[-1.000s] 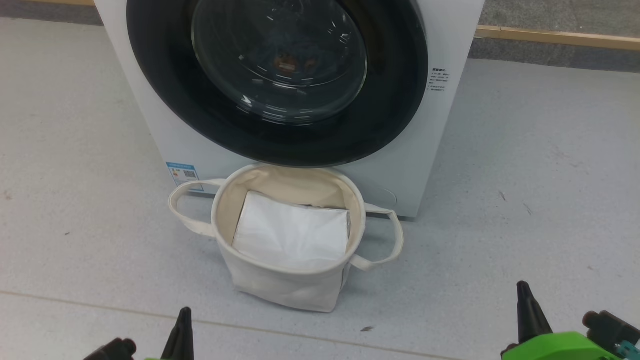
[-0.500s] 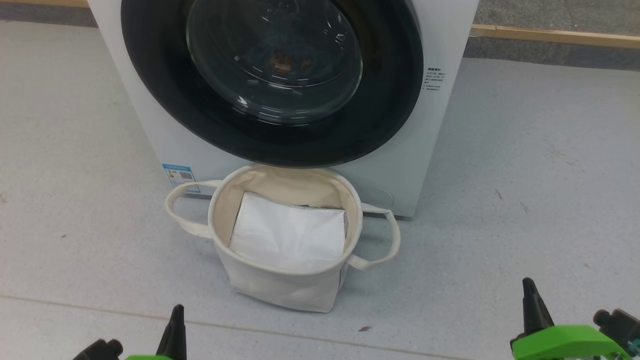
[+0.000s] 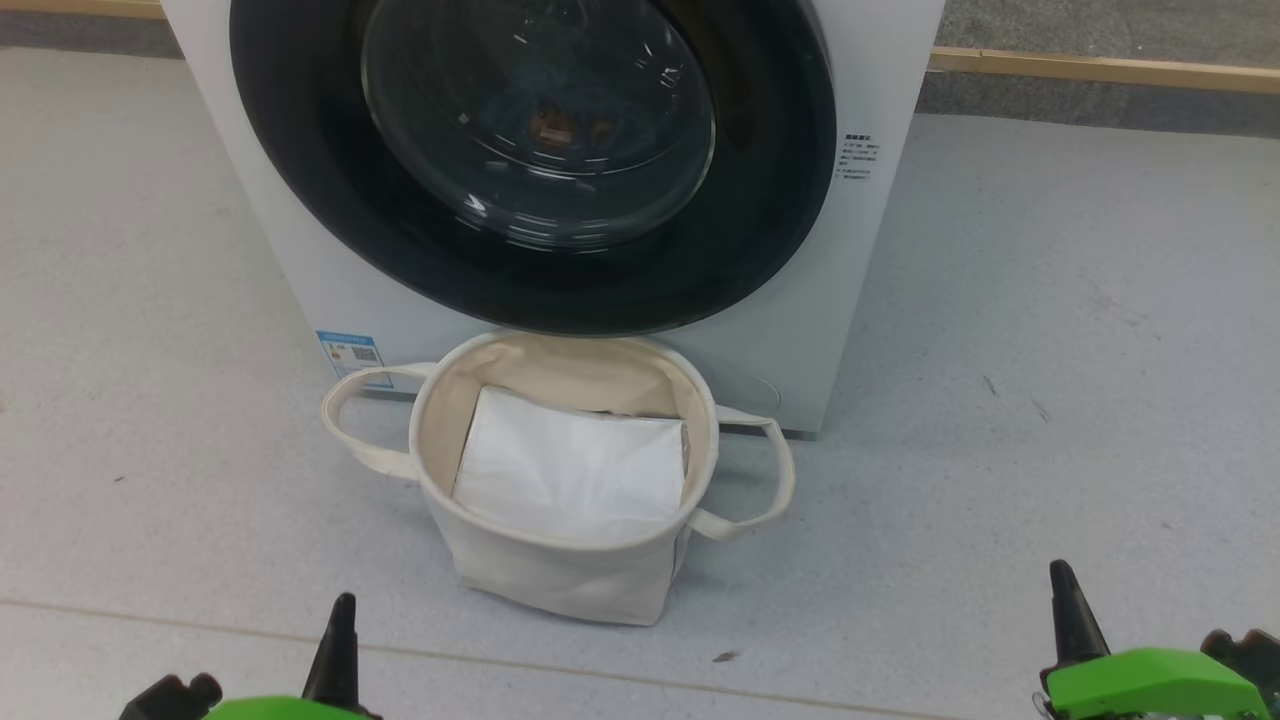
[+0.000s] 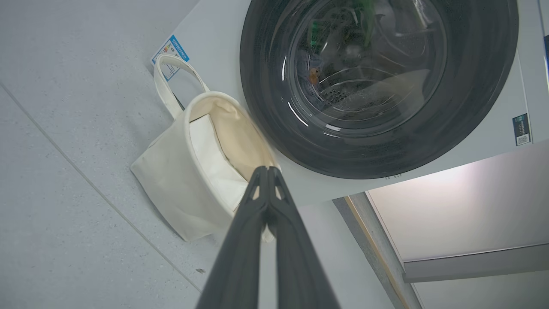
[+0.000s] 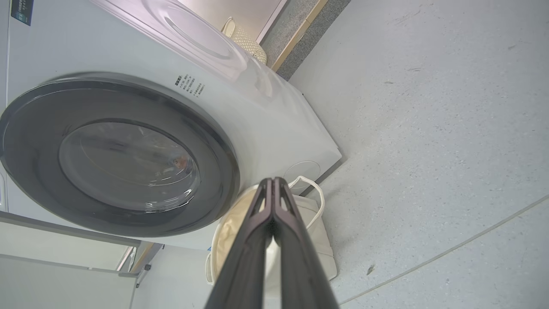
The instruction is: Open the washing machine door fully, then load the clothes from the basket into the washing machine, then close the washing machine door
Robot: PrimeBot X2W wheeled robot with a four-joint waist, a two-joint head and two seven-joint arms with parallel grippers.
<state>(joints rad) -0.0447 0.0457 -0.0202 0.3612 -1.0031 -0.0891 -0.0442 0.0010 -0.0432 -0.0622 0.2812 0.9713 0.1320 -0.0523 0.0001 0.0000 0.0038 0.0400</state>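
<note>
Status. The big round washing machine door [image 3: 530,150], glossy black rim with a bulging glass centre, sits flush on the white front-loading washing machine [image 3: 870,260] at top centre of the head view. I see no gap along the rim in either wrist view, so I read it as shut. I can't confirm the latch from the pictures.

Clothes [image 3: 558,125]: all I can make out is an orange-brown patch behind the glass, upper middle of the frame. The rest is too dark to tell.

The round cream canvas basket [image 3: 560,585] with two looped handles stands just below the door at centre frame. I can't tell if it touches the machine. It holds a flat white rectangular sheet [image 3: 570,470], which isn't laundry.

My left pincer [image 4: 266,178] has both long dark fingers pressed together with nothing between them. My right pincer [image 5: 273,189] is the same, closed on nothing. In the head view they sit at the bottom left and bottom right corners, well apart from the basket and door.

My read is that loading and closing look done, so the step in hand is confirm and clear. To do it well:
- If the latch is in doubt, press closed fingertips on the black rim, never on the glass bowl.
- Make it one short, straight push, since the gloss will let the tips skid.
- Route both arms wide of the basket handles. The one toward the lower right of the frame sticks out and would snag.
- Leave the sheet alone.
</note>
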